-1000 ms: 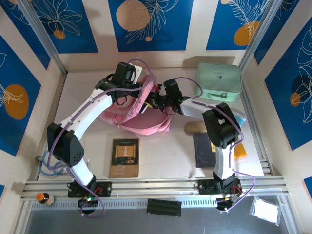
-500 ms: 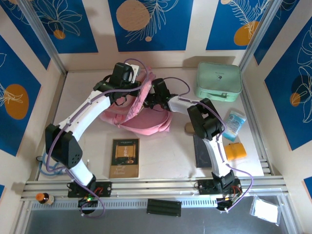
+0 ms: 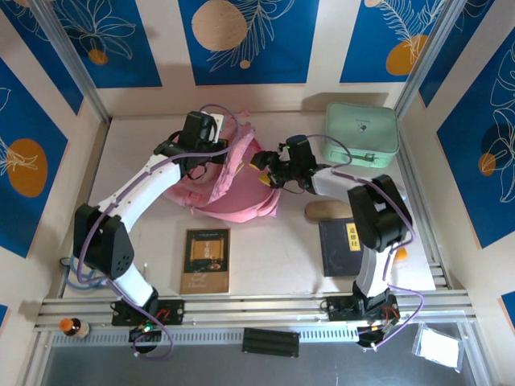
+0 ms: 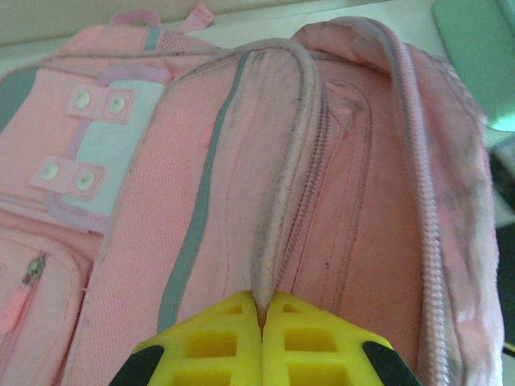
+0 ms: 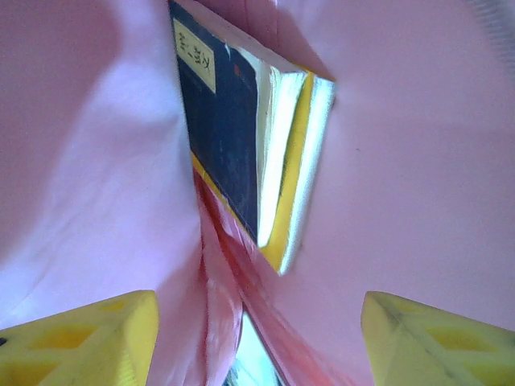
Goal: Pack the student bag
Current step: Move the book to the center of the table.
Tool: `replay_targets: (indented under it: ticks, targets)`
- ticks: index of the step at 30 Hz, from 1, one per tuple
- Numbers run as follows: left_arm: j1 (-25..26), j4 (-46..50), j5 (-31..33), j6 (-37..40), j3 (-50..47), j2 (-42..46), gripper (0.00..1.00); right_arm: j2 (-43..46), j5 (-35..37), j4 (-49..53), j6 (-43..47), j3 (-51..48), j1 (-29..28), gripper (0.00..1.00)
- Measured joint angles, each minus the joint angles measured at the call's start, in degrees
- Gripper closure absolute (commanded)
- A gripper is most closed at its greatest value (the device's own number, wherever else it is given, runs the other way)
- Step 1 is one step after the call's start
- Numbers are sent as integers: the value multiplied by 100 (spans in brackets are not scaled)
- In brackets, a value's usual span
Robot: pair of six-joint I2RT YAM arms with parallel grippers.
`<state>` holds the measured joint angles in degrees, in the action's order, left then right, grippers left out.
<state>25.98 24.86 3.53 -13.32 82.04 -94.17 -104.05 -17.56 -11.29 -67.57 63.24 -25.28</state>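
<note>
The student bag (image 3: 241, 201) lies at the far middle of the table (image 3: 273, 257), its mouth turned to the right. The left gripper (image 4: 261, 314) is pressed together on the zip edge of the opening and lifts it (so the mouth gapes). The right gripper (image 5: 257, 338) sits at that mouth with its fingers spread wide, holding nothing. Inside the bag a dark blue book (image 5: 229, 145) and a yellow book stand against the pink lining, so two items look packed. By my reading, these remain outside:
- a brown book (image 3: 207, 259) at the near left
- a dark notebook (image 3: 336, 248) at the near right
- a tan oval thing (image 3: 326, 211) just beyond the notebook
- the mint green case (image 3: 361, 134) at the far right
</note>
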Motion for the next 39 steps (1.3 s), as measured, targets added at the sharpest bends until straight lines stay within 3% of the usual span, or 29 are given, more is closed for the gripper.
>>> replay_targets:
  ticks: [3, 4, 9, 14, 20, 28, 39]
  targets:
    - [-103, 7, 114, -205, -103, -31, 100, 557, 280, 308, 221, -297, 31, 30]
    - [-146, 13, 116, -286, -105, -59, 94, 675, 358, 409, 299, -332, 31, 29]
    - [-411, -17, -46, -796, -138, -323, 41, 1040, 901, 933, 800, -321, 2, 27]
    - [-509, -503, -186, -1504, -590, -238, 19, 1051, 1513, 1707, 1316, 33, -280, 24]
    - [-525, -1416, -313, -2229, -1318, 127, 13, 1051, 2004, 2782, 2044, 846, -935, 16]
    - [-619, -1786, -240, -2465, -1591, 326, 4, 951, 2236, 4063, 3064, 1224, -1851, 13]
    - [-1036, -1794, 11, -2601, -2127, 844, 0, -573, 2251, 4828, 4037, 1552, -3086, 13]
